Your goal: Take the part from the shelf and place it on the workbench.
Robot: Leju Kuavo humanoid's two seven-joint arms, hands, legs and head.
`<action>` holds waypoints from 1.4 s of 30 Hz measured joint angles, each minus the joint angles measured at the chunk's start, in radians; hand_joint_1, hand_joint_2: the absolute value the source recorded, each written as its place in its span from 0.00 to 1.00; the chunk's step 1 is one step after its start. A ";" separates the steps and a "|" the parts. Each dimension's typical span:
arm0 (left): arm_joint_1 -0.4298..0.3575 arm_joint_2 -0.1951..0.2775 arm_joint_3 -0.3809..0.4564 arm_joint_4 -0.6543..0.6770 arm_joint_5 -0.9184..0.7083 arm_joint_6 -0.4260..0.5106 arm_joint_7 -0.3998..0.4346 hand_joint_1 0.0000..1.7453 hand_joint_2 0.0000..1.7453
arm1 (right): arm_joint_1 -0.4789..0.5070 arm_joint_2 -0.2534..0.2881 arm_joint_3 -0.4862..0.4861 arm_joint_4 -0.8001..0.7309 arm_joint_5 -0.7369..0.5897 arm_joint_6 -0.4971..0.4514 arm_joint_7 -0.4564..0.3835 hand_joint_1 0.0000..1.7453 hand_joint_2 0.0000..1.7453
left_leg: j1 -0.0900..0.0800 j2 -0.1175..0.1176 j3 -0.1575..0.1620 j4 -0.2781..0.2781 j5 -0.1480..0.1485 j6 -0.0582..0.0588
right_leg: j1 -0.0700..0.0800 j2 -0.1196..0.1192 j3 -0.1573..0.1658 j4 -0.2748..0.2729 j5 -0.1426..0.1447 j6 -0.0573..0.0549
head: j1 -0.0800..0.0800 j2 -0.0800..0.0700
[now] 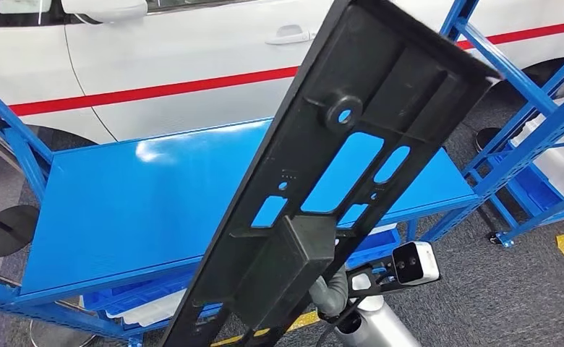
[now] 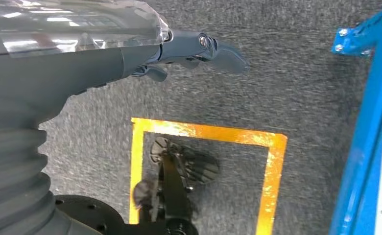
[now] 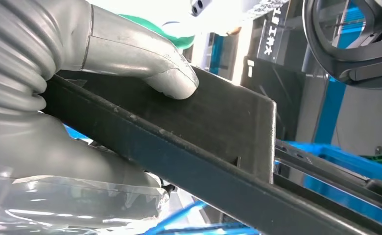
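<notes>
At the lower end of a long black plastic part (image 1: 322,181), the right hand (image 3: 81,117) is closed on the moulding: its thick grey thumb (image 3: 172,81) is pressed flat against a raised block on the part (image 3: 218,122), and the remaining fingers are hidden behind the part. The part is held tilted, slanting from the lower centre of the head view up toward the upper right, with cut-out slots along its length. Behind it, a blue workbench (image 1: 134,210) is seen through those slots, and the part is carried above that surface. Beyond the workbench stands a white car (image 1: 192,50) with a red stripe. The left hand (image 2: 199,51) hangs over grey carpet (image 2: 301,73) marked with yellow floor tape (image 2: 203,131); its fingers are spread and nothing is held.
</notes>
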 joint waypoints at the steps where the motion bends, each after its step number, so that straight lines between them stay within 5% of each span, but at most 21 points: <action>1: 0.000 0.000 0.000 0.000 -0.002 0.001 0.002 0.00 1.00 | 0.003 -0.001 0.003 0.006 -0.003 0.005 0.000 0.95 1.00 | 0.000 0.001 -0.006 0.000 0.005 -0.001 | -0.005 0.000 -0.012 0.049 -0.022 0.005 | 0.000 0.000; 3: 0.001 0.000 -0.002 0.000 -0.006 0.002 0.007 0.00 1.00 | 0.006 -0.001 0.008 0.016 -0.008 0.010 0.000 0.95 1.00 | 0.002 0.001 -0.019 0.001 0.016 -0.006 | -0.016 -0.001 0.015 0.045 -0.010 0.013 | 0.000 0.000; 7: 0.004 0.000 -0.006 0.000 -0.013 0.003 0.010 0.00 1.00 | 0.008 0.000 0.017 0.020 -0.010 0.013 0.000 0.95 1.00 | 0.005 -0.001 -0.034 0.001 0.038 -0.028 | -0.020 0.002 0.177 -0.199 0.064 0.013 | 0.000 0.000; 11: 0.014 0.006 -0.014 0.000 -0.026 -0.001 0.013 0.00 1.00 | 0.018 0.005 0.017 0.021 0.011 0.006 0.000 0.95 1.00 | 0.008 -0.003 -0.043 -0.006 0.055 -0.056 | -0.010 0.004 0.170 -0.227 0.087 -0.017 | 0.000 0.000; 13: 0.020 0.012 -0.018 0.000 -0.031 -0.003 0.027 0.00 1.00 | 0.022 0.012 0.017 0.023 0.026 -0.004 0.000 0.95 1.00 | 0.010 -0.002 -0.063 0.038 -0.004 -0.061 | -0.011 -0.001 0.152 -0.232 0.109 -0.038 | 0.000 0.000; 15: 0.023 0.020 -0.021 0.000 -0.033 0.004 0.054 0.00 1.00 | 0.027 0.019 0.017 0.025 0.040 -0.014 0.000 0.95 1.00 | 0.009 -0.002 -0.095 0.160 -0.109 -0.061 | -0.005 -0.004 0.126 -0.232 0.128 -0.051 | 0.000 0.000; 17: 0.028 0.032 -0.021 -0.003 -0.032 0.023 0.086 0.00 1.00 | 0.033 0.024 0.016 0.026 0.046 -0.020 0.000 0.95 1.00 | 0.008 -0.002 -0.107 0.272 -0.155 -0.061 | 0.005 -0.007 0.099 -0.230 0.148 -0.056 | 0.000 0.000; 19: 0.036 0.049 -0.020 -0.010 -0.032 0.048 0.112 0.00 1.00 | 0.039 0.028 0.012 0.027 0.043 -0.021 0.000 0.95 1.00 | 0.005 -0.002 -0.060 0.261 -0.113 -0.056 | 0.012 -0.007 0.072 -0.224 0.165 -0.057 | 0.000 0.000; 21: 0.042 0.065 -0.020 -0.020 -0.032 0.065 0.128 0.00 1.00 | 0.044 0.033 0.005 0.027 0.036 -0.021 0.000 0.95 1.00 | -0.001 -0.002 0.043 0.133 -0.079 -0.044 | 0.016 -0.006 0.049 -0.214 0.177 -0.053 | 0.000 0.000; 23: 0.045 0.078 -0.019 -0.028 -0.032 0.071 0.134 0.00 1.00 | 0.047 0.038 -0.002 0.027 0.032 -0.021 0.000 0.95 1.00 | -0.009 -0.003 0.123 0.010 -0.095 -0.033 | 0.017 -0.008 0.036 -0.204 0.187 -0.045 | 0.000 0.000; 25: 0.048 0.086 -0.019 -0.034 -0.033 0.076 0.138 0.00 1.00 | 0.050 0.041 -0.007 0.027 0.030 -0.020 0.000 0.95 1.00 | -0.013 -0.003 0.137 -0.028 -0.102 -0.024 | 0.016 -0.009 0.032 -0.202 0.201 -0.034 | 0.000 0.000; 27: 0.051 0.090 -0.019 -0.039 -0.036 0.080 0.144 0.00 1.00 | 0.059 0.042 -0.018 0.026 0.031 -0.017 0.000 0.95 1.00 | -0.010 0.001 0.125 -0.032 -0.084 -0.012 | 0.013 -0.006 0.024 -0.190 0.187 -0.022 | 0.000 0.000; 31: 0.057 0.094 -0.018 -0.052 -0.048 0.073 0.152 0.00 1.00 | 0.081 0.046 -0.047 0.024 0.043 -0.004 0.000 0.95 1.00 | -0.006 0.008 0.079 -0.032 -0.042 0.001 | 0.000 -0.003 -0.024 -0.008 0.016 -0.001 | 0.000 0.000; 32: 0.058 0.095 -0.018 -0.054 -0.051 0.069 0.152 0.00 1.00 | 0.089 0.048 -0.055 0.024 0.048 0.001 0.000 0.95 1.00 | -0.006 0.009 0.065 -0.030 -0.032 0.000 | -0.003 -0.004 -0.029 0.042 0.000 0.003 | 0.000 0.000; 34: 0.063 0.095 -0.018 -0.061 -0.057 0.060 0.153 0.00 1.00 | 0.106 0.051 -0.073 0.023 0.059 0.011 0.000 0.95 1.00 | -0.006 0.010 0.035 -0.021 -0.016 -0.004 | -0.009 -0.005 0.000 0.064 0.035 0.007 | 0.000 0.000; 36: 0.067 0.095 -0.018 -0.065 -0.061 0.054 0.153 0.00 1.00 | 0.120 0.056 -0.089 0.020 0.066 0.018 0.000 0.95 1.00 | -0.006 0.010 0.011 -0.009 -0.006 -0.011 | -0.012 -0.005 0.086 -0.041 0.081 0.006 | 0.000 0.000; 38: 0.071 0.095 -0.017 -0.068 -0.063 0.052 0.152 0.00 1.00 | 0.127 0.062 -0.100 0.014 0.069 0.020 -0.001 0.95 1.00 | -0.007 0.010 -0.001 -0.003 0.005 -0.021 | -0.009 -0.004 0.171 -0.174 0.073 -0.002 | 0.000 0.000; 40: 0.074 0.095 -0.017 -0.071 -0.063 0.051 0.150 0.00 1.00 | 0.133 0.067 -0.107 0.011 0.070 0.022 -0.001 0.95 1.00 | -0.008 0.009 -0.006 -0.006 0.021 -0.034 | -0.001 -0.003 0.196 -0.225 0.061 -0.014 | 0.000 0.000; 42: 0.078 0.096 -0.016 -0.074 -0.064 0.049 0.147 0.00 1.00 | 0.139 0.068 -0.113 0.010 0.072 0.023 -0.001 0.95 1.00 | -0.005 0.008 -0.013 -0.006 0.025 -0.046 | -0.002 -0.006 0.184 -0.230 0.078 -0.031 | 0.000 0.000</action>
